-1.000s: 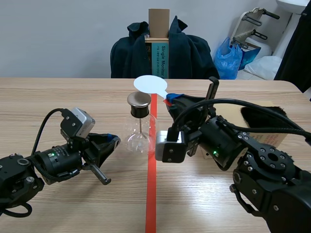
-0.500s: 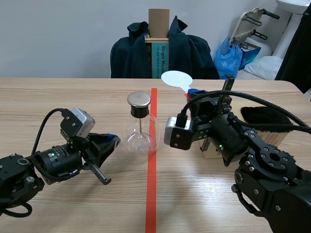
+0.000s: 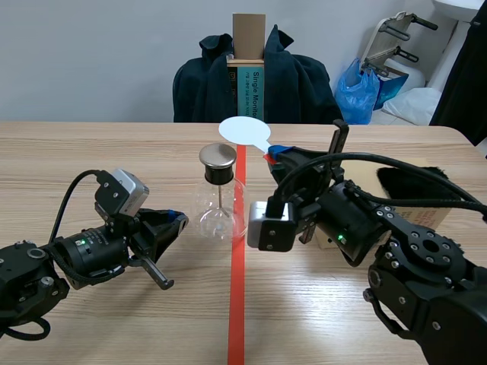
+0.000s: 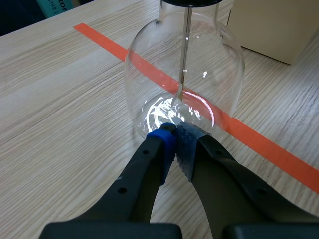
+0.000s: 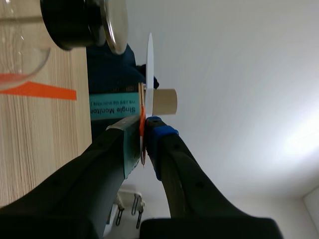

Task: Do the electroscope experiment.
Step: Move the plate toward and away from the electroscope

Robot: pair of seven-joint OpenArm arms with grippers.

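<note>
The electroscope [image 3: 219, 196] is a clear glass flask with a metal cap [image 3: 218, 157] and a thin rod inside, standing just left of the orange tape line. My right gripper [image 3: 275, 155] is shut on the red handle of a white disc [image 3: 243, 130], which hangs slightly above and to the right of the cap. The right wrist view shows the disc [image 5: 149, 59] edge-on, a small gap from the cap [image 5: 112, 25], with the gripper [image 5: 144, 127] clamped on it. My left gripper [image 4: 175, 139] is shut on nothing, its tips at the flask's [image 4: 184, 74] base.
A cardboard box [image 3: 435, 217] with a black fur cloth [image 3: 415, 182] on it sits at the right, behind my right arm. Across the table stands a chair draped with a dark jacket [image 3: 297, 84], plus an upright box [image 3: 249, 76]. A blue bag [image 3: 358, 87] is behind.
The right gripper swung the white disc away to the right, then back left toward the cap, close to where it was a second ago. The left arm has not moved.
</note>
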